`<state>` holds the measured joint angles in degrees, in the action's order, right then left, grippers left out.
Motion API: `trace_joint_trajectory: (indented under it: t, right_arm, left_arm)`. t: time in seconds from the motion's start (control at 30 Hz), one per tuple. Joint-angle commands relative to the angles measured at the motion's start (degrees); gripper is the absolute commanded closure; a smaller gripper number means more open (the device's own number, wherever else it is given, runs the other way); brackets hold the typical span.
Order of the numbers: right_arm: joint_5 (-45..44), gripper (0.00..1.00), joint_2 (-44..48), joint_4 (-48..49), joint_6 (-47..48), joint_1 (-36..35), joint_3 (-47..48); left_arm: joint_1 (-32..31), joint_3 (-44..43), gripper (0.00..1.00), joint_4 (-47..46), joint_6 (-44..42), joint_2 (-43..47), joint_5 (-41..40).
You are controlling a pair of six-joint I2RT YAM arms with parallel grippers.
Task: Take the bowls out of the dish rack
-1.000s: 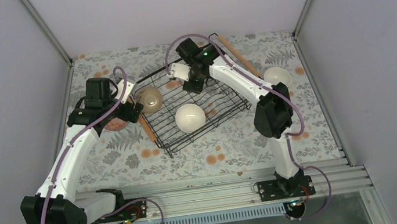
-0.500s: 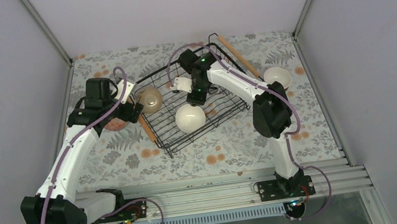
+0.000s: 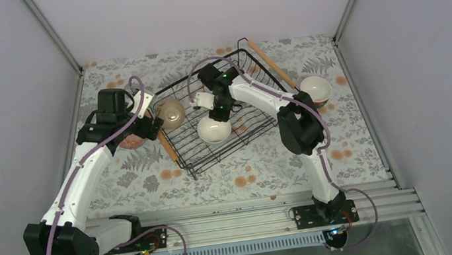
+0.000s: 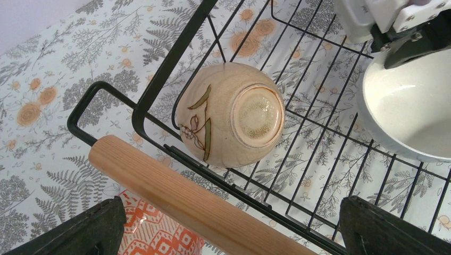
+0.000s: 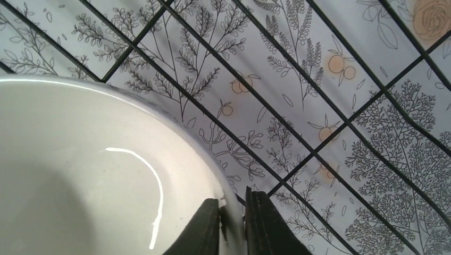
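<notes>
Your right gripper (image 5: 232, 206) clamps the white bowl's (image 5: 80, 175) rim at bottom centre. Your left gripper's (image 4: 234, 223) jaws gape above the beige bowl (image 4: 231, 119).

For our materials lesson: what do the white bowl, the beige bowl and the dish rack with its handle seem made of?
White bowl: likely glazed ceramic, glossy highlight inside.
Beige bowl: probably stoneware, speckled matte body, painted leaf.
Dish rack: apparently black-coated metal wire; handle: pale wood, visible grain.
</notes>
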<state>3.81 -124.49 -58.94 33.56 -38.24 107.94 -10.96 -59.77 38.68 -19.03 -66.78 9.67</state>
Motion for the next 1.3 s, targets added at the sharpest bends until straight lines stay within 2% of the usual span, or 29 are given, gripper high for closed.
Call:
trace_joint_trajectory:
  t: [0.0, 0.2, 0.43, 0.53, 0.67, 0.9, 1.1, 1.27]
  right_arm:
    - [-0.9, 0.93, 0.0, 1.5, -2.1, -0.4, 1.5]
    - [1.4, 0.96, 2.5, -3.7, -3.8, -0.4, 7.8]
    - [-3.0, 0.96, 8.1, -6.1, -6.4, 1.6, 20.3]
    - [-3.8, 0.96, 12.6, -4.9, -7.7, 4.0, 21.4]
    - [-4.3, 0.96, 18.9, -1.8, -9.9, 11.0, 20.4]
    - [-2.5, 0.96, 28.6, 5.6, -13.9, 29.3, 12.8]
    - [-2.4, 0.96, 36.1, 12.5, -16.3, 40.9, -0.6]
    - [4.9, 0.96, 38.2, 17.4, -18.2, 49.8, -11.2]
  left_arm:
    - [0.4, -0.4, 0.00, 0.4, -0.6, 0.9, 0.9]
    - [0.4, -0.9, 0.00, 0.7, -0.5, 0.7, 1.1]
    - [0.4, -1.2, 0.00, 0.7, -0.3, 0.8, 0.8]
    - [0.4, -1.3, 0.00, 0.7, -0.3, 1.0, 0.8]
    - [0.4, -1.4, 0.00, 0.6, -0.3, 0.8, 0.8]
    - [0.4, -1.8, 0.00, 0.8, -0.2, 1.2, 1.5]
    - [0.4, -1.5, 0.00, 0.7, -0.3, 1.8, 2.1]
    - [0.4, -1.3, 0.00, 0.6, -0.4, 2.4, 2.7]
